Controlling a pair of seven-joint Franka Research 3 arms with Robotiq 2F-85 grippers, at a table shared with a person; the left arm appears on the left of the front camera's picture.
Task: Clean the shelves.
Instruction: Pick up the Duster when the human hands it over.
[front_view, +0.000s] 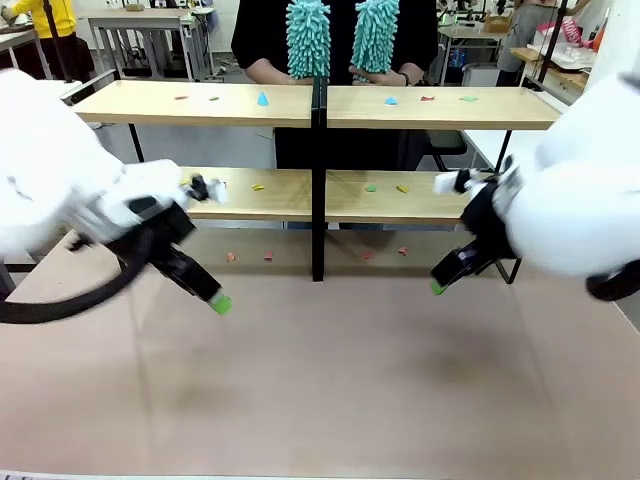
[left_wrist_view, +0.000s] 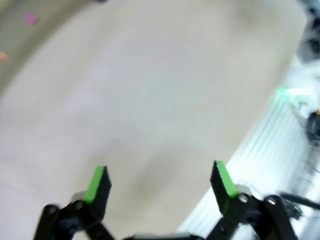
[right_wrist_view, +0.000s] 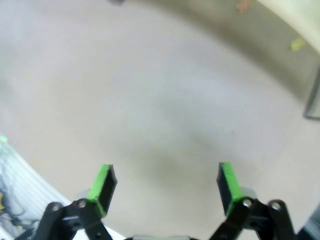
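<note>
The left pincer (left_wrist_view: 160, 180) hung released, its green-padded fingers (left_wrist_view: 97, 182) spread wide with nothing between them, low over the bare beige bench (front_view: 330, 390). The right pincer (right_wrist_view: 165, 182) was also released and empty, its jaws wide apart above the same bench. In the front view both pincers pointed down and inward toward each other, well apart, and both arms looked blurred. The shelves (front_view: 250, 105) stood beyond both pincers across the far part of the bench, with the central black post (front_view: 318, 180) roughly midway between the two. Small coloured scraps (front_view: 262, 98) lay scattered on the upper and lower boards. A few more scraps (front_view: 268, 256) lay on the bench under the lower board, ahead of the pincers. Farther off, behind the shelves, a person (front_view: 260, 30) held two fluffy teal dusters (front_view: 308, 38) upright just above the top board, one on each side of the post.
</note>
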